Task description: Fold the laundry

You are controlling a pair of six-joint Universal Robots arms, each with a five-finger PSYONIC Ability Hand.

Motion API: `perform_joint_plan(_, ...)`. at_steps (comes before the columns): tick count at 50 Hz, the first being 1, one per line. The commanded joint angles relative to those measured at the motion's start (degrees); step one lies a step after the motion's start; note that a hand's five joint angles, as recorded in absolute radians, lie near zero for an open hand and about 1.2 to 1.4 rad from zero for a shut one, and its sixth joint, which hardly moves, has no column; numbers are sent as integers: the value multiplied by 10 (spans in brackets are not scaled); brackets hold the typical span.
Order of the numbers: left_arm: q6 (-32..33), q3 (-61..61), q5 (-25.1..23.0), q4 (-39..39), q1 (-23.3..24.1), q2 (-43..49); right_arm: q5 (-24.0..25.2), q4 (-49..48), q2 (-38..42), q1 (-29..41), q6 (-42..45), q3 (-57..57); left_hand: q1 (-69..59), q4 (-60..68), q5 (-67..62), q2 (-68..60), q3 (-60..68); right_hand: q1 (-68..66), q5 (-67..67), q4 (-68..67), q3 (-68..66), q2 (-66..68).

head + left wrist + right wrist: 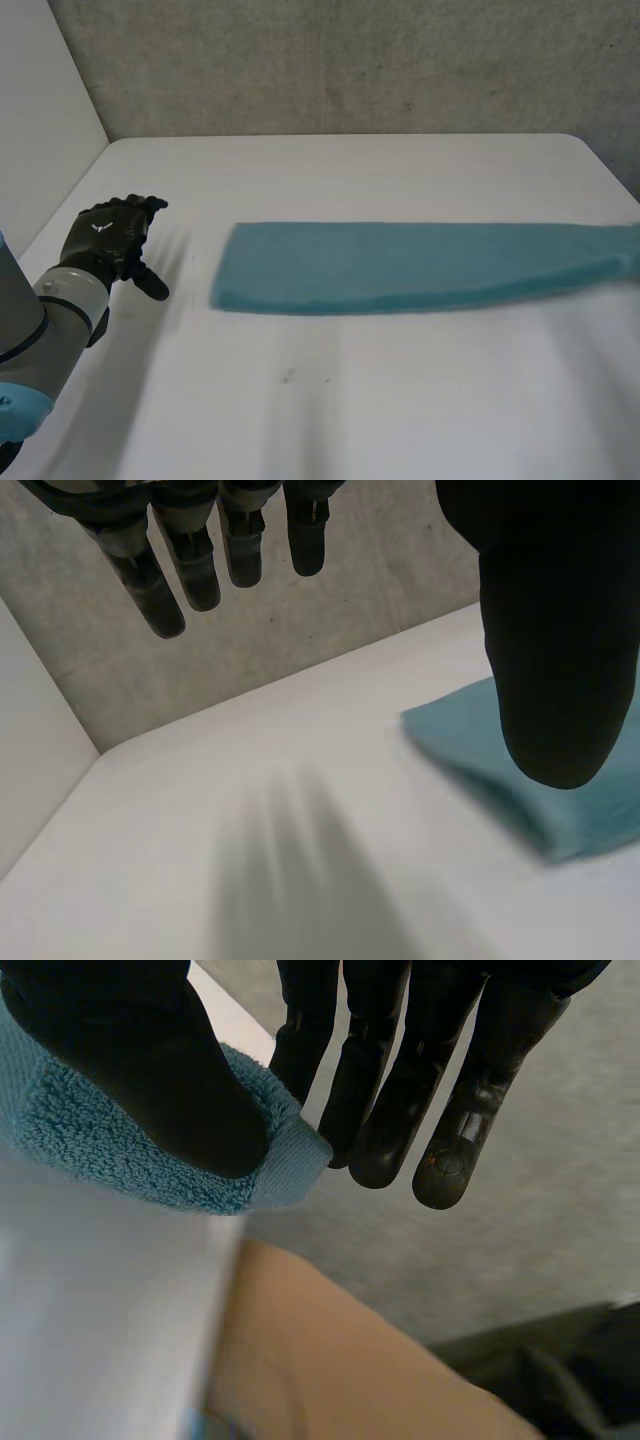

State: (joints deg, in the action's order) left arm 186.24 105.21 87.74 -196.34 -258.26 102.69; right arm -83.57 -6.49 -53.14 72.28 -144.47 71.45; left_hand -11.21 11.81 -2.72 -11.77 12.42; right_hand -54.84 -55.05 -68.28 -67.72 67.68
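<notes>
A teal towel [400, 267], folded into a long strip, lies across the middle of the white table [330, 400], and its right end runs past the table's right side. My right hand [400, 1090] is at that end. Its thumb presses the towel's hemmed corner [285, 1165] against the fingers, so it is shut on the cloth. My left hand [110, 240] hovers over the table's left part, a little left of the towel's near end [480, 750]. Its fingers [180, 570] are straight and spread and hold nothing.
A grey wall [350, 60] closes the table's back edge and a white panel [40, 120] stands along its left side. Beyond the table's right edge, below my right hand, lies tan and grey floor [330, 1360].
</notes>
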Motion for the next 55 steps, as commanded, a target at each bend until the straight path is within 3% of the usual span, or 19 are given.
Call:
perform_joint_plan(1,0,2,1,0,1,0,0,2,-7,-2,82,-43,12,-18,27,18,-24,-252,-150,-117,-123,123)
perform_joint_plan(2,0,2,1,0,1,0,0,2,-7,-2,82,-43,12,-18,27,18,-24,-252,-150,-117,-123,123)
perform_joint_plan(7,1,3,2,0,1,-2,9,-4,-27,147,15,-55,12,-18,27,18,-24,-252,-150,-117,-123,123)
perform_joint_plan(8,1,3,2,0,1,-2,12,-5,-31,195,10,-60,12,-18,27,18,-24,-252,-150,-117,-123,123)
perform_joint_plan(9,1,3,2,0,0,-2,12,-5,-31,196,10,-60,12,-18,27,18,-24,-252,-150,-117,-123,123)
perform_joint_plan(11,1,3,2,0,-1,-3,31,-13,-32,290,3,-74,12,-18,27,18,-24,-252,-150,-117,-123,123)
perform_joint_plan(17,1,2,2,1,-3,-4,62,-52,-14,423,5,-90,12,-18,27,18,-24,-252,-150,-117,-123,123)
perform_joint_plan(19,1,3,2,1,-3,-4,76,-81,28,504,7,-108,12,-18,27,18,-24,-252,-150,-117,-123,123)
perform_joint_plan(27,1,3,1,1,-3,-3,75,-93,150,620,5,-186,12,-18,27,18,-24,-252,-150,-117,-123,123)
perform_joint_plan(34,3,0,0,0,-1,0,69,-73,210,650,9,-197,12,-18,27,18,-24,-252,-150,-117,-123,123)
perform_joint_plan(35,3,0,0,0,-1,0,69,-63,210,649,8,-194,12,-18,27,18,-24,-74,28,60,55,-54)
perform_joint_plan(36,3,-3,0,0,0,1,69,-63,210,649,8,-194,12,-18,27,18,-24,-72,30,62,57,-56)
perform_joint_plan(37,4,-6,0,0,3,3,66,-55,208,647,8,-193,12,-18,27,18,-24,246,348,380,375,-374)
perform_joint_plan(38,4,-6,0,0,3,3,66,-55,208,647,8,-193,12,-18,27,18,-24,249,351,383,378,-377)
perform_joint_plan(39,4,-9,-1,-1,4,4,57,-50,199,641,5,-188,12,-18,27,18,-24,448,550,583,577,-577)
perform_joint_plan(44,5,-41,-3,-1,22,12,2,-30,96,618,-33,-154,12,-18,27,18,-24,448,550,583,577,-577)
perform_joint_plan(46,5,-58,-3,-2,37,23,-17,-20,29,566,-101,-100,12,-18,27,18,-24,448,550,583,577,-577)
perform_joint_plan(51,5,-149,-6,0,116,84,-14,-11,-41,501,-207,-12,12,-18,27,18,-24,448,550,583,577,-577)
perform_joint_plan(55,5,-197,-5,3,148,127,-9,18,-75,421,-257,74,12,-18,27,18,-24,448,550,583,577,-577)
